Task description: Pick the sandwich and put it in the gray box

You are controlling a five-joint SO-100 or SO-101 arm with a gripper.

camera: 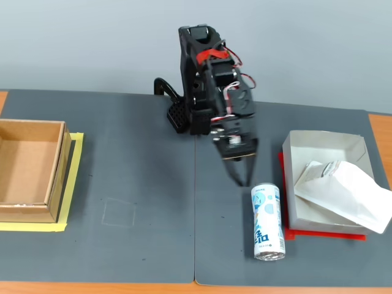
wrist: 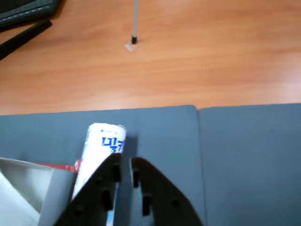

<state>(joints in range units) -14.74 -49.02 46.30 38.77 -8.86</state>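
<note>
The sandwich (camera: 340, 193), a flat white wrapped packet, lies slanted inside the gray box (camera: 324, 142) at the right of the fixed view, its lower right end resting over the box's rim. My gripper (camera: 243, 182) hangs to the left of the box, just above the top end of the drink can, shut with nothing between its fingers. In the wrist view the gripper (wrist: 126, 162) points down at the mat beside the can, with a corner of the gray box (wrist: 28, 181) and a white patch of the sandwich (wrist: 11, 207) at the bottom left.
A blue-and-white drink can (camera: 268, 222) lies on its side on the dark mat, close to the gray box's left wall, and shows in the wrist view as well (wrist: 101, 146). A brown cardboard box (camera: 27, 168) sits at the far left on yellow tape. A keyboard (wrist: 23, 12) lies beyond the mat.
</note>
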